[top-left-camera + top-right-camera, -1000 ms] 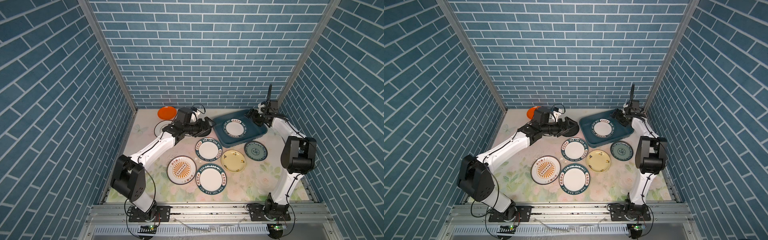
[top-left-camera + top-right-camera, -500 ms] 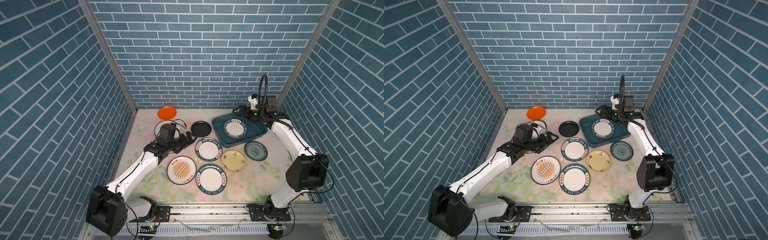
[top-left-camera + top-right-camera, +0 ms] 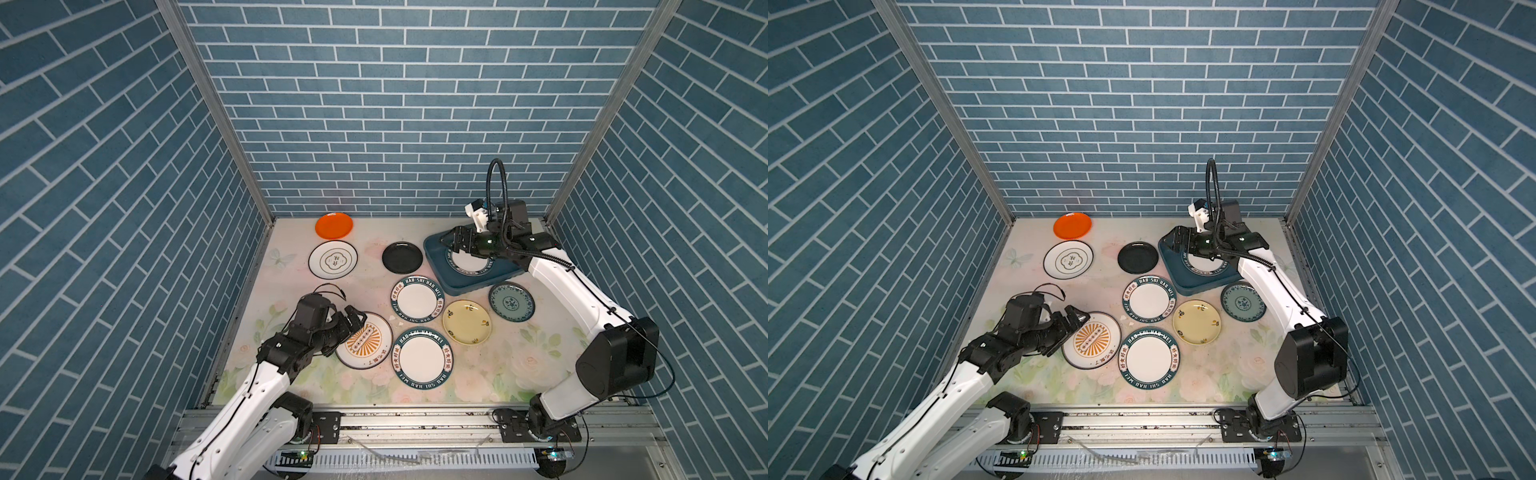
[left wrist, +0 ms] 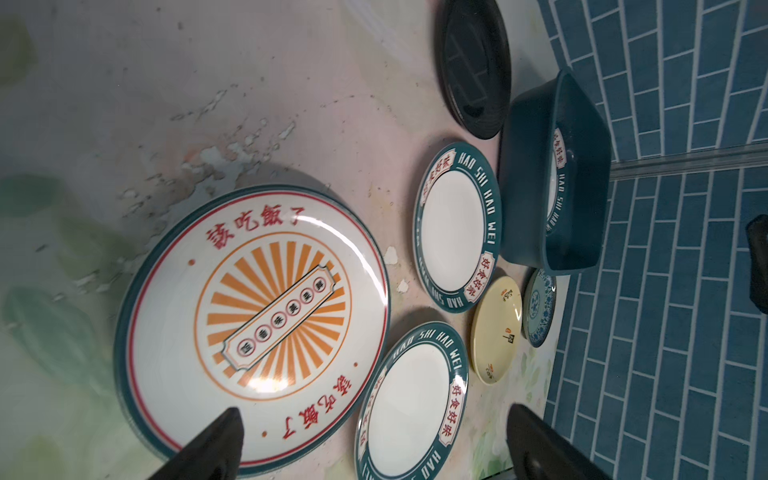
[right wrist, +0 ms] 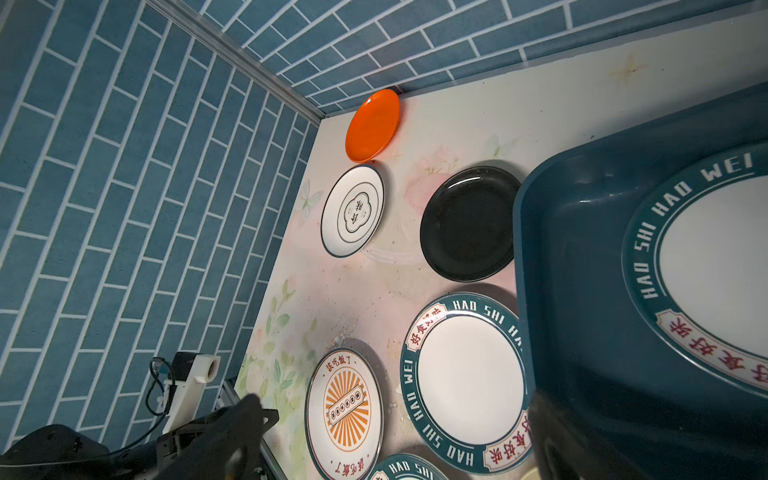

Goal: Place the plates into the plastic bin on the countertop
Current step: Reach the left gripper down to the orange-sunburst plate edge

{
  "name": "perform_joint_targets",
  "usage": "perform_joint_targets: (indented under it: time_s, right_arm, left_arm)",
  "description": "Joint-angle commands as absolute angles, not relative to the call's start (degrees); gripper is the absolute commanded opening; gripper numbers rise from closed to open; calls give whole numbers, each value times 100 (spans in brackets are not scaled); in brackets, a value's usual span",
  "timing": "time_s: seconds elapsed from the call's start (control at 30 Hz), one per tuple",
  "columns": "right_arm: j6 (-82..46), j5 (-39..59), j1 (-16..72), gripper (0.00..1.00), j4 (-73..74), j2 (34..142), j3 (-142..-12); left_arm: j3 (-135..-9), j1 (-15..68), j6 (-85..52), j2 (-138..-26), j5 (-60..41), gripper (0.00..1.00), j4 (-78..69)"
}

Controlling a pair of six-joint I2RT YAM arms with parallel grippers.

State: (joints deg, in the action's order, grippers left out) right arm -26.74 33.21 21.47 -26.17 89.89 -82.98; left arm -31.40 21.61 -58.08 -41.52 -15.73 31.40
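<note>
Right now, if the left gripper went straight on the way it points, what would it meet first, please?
Probably the orange sunburst plate: the open left gripper slants toward its near rim; height is unclear.

Pale flower-printed countertop [image 3: 357,289], scuffed in patches. Lying directly on it: dark teal rectangular plastic bin [image 3: 482,281], plain orange round plate [image 3: 333,225], white quatrefoil-outline plate [image 3: 333,259], black plate [image 3: 402,257], two white plates with teal lettered rims [image 3: 417,298], orange sunburst plate [image 3: 368,343], pale yellow plate [image 3: 466,322], patterned teal plate [image 3: 511,302].

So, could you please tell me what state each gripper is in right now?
Left gripper: open, empty, at the sunburst plate rim.
Right gripper: open, empty, above the plastic bin.
</note>
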Motion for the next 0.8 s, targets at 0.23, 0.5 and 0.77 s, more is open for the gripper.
perform_joint_targets:
  time_s: [0.23, 0.5, 0.77]
  right_arm:
    - [-2775, 3429, 2425, 99, -2535, 8809, -8197]
    - [-2929, 3521, 2488, 99, -2400, 8925, -8349]
    - [-3217, 3507, 2540, 98, -2069, 9017, -8276]
  left_arm:
    - [-2354, 1770, -6148, -3271, -1788, 98, 3843]
    - [-2241, 1623, -5816, -3881, -2104, 96, 3733]
    - [-1968, 1330, -5687, -4376, -2498, 91, 3113]
